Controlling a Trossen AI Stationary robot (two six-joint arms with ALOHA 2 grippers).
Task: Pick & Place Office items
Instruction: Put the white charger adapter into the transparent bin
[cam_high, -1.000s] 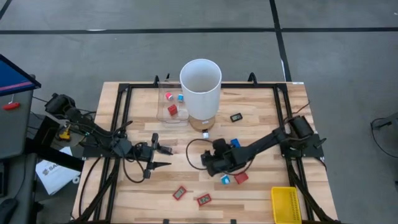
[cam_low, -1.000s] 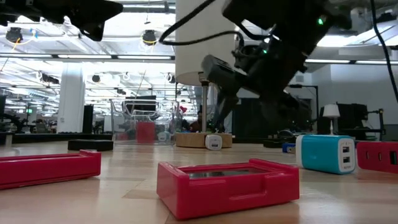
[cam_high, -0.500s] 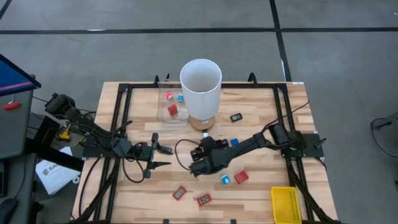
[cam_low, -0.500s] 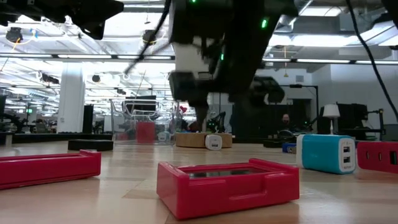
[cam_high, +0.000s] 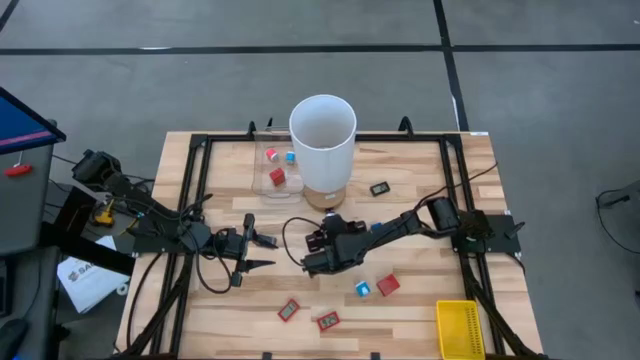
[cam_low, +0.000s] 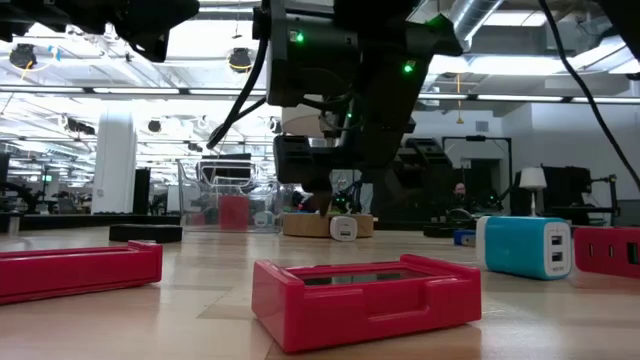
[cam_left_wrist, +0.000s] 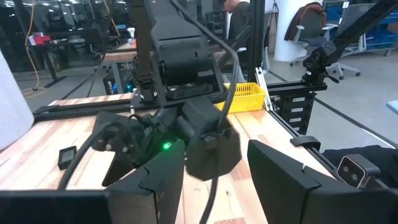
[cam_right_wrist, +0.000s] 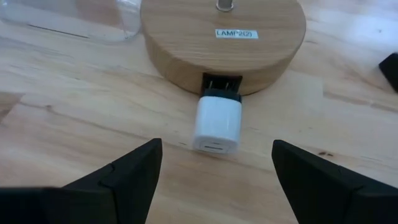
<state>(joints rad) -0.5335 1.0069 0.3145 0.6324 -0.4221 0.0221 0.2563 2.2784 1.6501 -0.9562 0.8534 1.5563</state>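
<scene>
We see the right gripper (cam_high: 318, 252) near the middle of the high view, just below the tall white cylinder (cam_high: 323, 140). Its fingers (cam_right_wrist: 118, 177) stand wide apart with nothing between them, and in the right wrist view they frame a small white plug block (cam_right_wrist: 217, 124) that sits against the round wooden base (cam_right_wrist: 222, 37) of the cylinder. That base carries a small label.

The left gripper (cam_high: 258, 252) rests left of centre in the high view, over bare wood of the counter (cam_high: 420, 310). In the left wrist view its fingers (cam_left_wrist: 155, 183) are partly apart and hold nothing; beyond them we see the right arm's dark body with a green light.

The office items lie scattered. Two flat red pieces with dark centres (cam_high: 289, 311) and (cam_high: 327, 321) lie in the lower middle of the high view; in the low view they fill the foreground (cam_low: 365, 297), with another red one at the left edge (cam_low: 75, 270). A blue-and-white block (cam_high: 362, 289) and a red block (cam_high: 388, 285) lie lower right of centre, just beside each other. A black flat piece (cam_high: 380, 188) lies right of the cylinder. A clear container (cam_high: 270, 170) just left of the cylinder holds red and blue pieces (cam_high: 278, 176). A yellow mesh basket (cam_high: 459, 328) sits in the lower right corner of the counter.
</scene>
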